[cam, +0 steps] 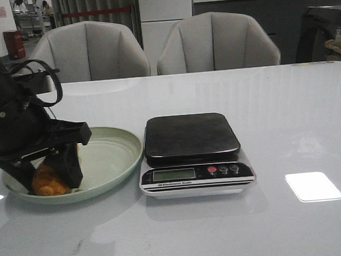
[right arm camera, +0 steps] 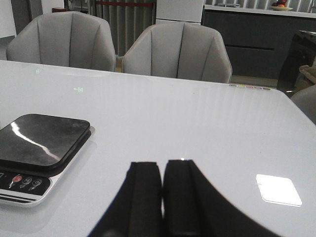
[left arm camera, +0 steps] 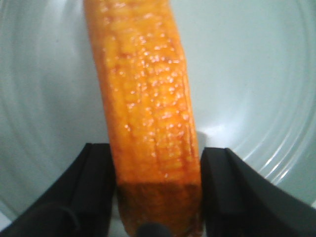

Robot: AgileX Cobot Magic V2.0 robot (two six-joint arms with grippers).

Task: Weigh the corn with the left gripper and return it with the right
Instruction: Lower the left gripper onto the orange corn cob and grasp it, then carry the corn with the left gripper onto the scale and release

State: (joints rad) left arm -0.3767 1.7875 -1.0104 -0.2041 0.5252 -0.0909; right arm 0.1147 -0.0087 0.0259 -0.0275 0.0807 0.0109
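Note:
The orange-yellow corn lies in the pale green plate at the left of the table. My left gripper is down in the plate, with one black finger on each side of the cob. In the left wrist view the corn fills the gap between the fingers, and both touch it, so the left gripper is closing on the cob over the plate. My right gripper is part open and empty above bare table, right of the scale; it does not show in the front view.
A black-topped kitchen scale with a display and buttons stands right of the plate, its platform bare; it also shows in the right wrist view. Two grey chairs stand behind the white table. A bright light patch lies at the front right.

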